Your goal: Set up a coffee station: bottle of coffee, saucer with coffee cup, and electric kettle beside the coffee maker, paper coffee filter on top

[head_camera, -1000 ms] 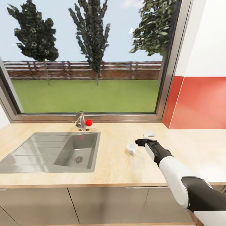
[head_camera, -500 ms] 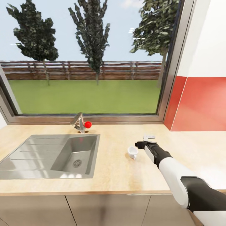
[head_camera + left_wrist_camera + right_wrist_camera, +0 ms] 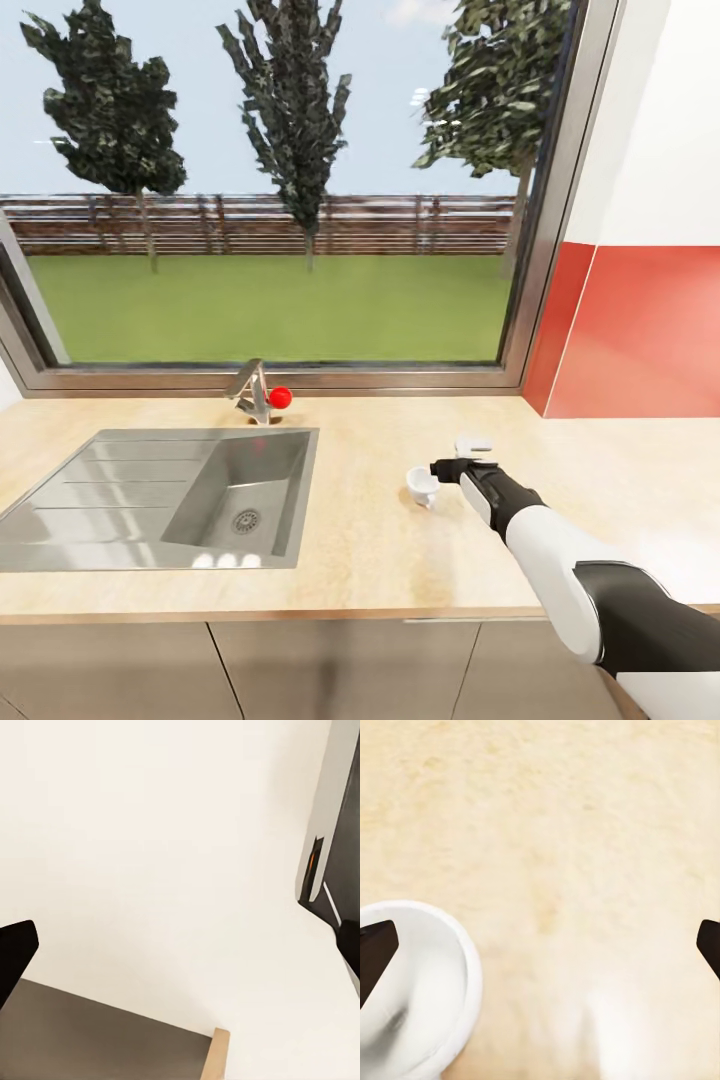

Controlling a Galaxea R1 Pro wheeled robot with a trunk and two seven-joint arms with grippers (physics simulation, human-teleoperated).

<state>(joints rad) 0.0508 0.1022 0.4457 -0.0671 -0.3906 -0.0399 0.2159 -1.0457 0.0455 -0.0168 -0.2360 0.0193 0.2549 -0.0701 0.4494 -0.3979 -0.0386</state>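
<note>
Light wood countertop (image 3: 350,540) under a wide window (image 3: 280,190); red wall panel (image 3: 640,330) at right. One steel sink (image 3: 160,490) with one faucet (image 3: 255,392) at left. Bare counter lies between sink and cup. One white coffee cup (image 3: 421,484) sits mid-counter, just beside the right gripper (image 3: 447,467), fingers apart. Left gripper (image 3: 180,945): fingers apart, facing a pale wall.

one coffee cup (image 3: 421,485), one sink (image 3: 150,497) (one faucet (image 3: 254,391))
</note>
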